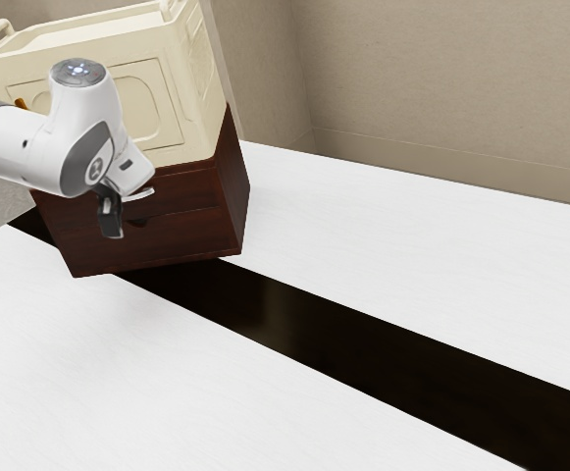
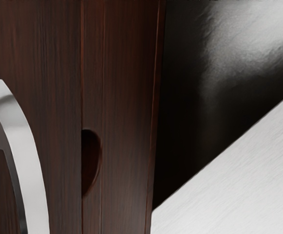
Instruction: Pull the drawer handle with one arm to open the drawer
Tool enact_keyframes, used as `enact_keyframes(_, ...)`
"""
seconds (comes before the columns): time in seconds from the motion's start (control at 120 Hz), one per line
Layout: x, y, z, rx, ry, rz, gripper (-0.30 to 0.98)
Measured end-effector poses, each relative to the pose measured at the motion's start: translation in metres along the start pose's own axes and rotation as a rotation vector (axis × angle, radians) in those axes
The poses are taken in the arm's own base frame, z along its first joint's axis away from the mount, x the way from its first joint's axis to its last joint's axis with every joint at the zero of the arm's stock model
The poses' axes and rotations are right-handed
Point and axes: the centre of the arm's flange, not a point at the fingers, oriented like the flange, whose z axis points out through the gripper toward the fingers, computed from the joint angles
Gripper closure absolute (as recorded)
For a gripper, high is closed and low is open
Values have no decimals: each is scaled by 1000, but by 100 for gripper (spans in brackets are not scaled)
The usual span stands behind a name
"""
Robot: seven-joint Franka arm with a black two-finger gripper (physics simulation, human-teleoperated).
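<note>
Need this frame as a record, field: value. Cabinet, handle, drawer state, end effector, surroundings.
cabinet: dark reddish-brown wood, two drawers stacked
handle: curved, silver, on the upper drawer
upper_drawer: looks shut, front about flush
lower_drawer: rounded recess at its top edge, no bar handle
end_effector: at the cabinet front, close to the handle; contact cannot be told
on_cabinet: cream crate
table: white, black strip running across
task_status: drawer not visibly open

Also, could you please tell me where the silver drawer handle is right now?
Toward the exterior view's left, the silver handle is on the upper drawer of the dark cabinet, above the crescent recess and close beside the claw.
</note>
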Motion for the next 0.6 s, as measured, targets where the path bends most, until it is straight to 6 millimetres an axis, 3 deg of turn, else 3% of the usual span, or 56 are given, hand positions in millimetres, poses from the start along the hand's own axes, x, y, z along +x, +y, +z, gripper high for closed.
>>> enact_keyframes(0.6,-4,27,-10,-45,51,14,4)
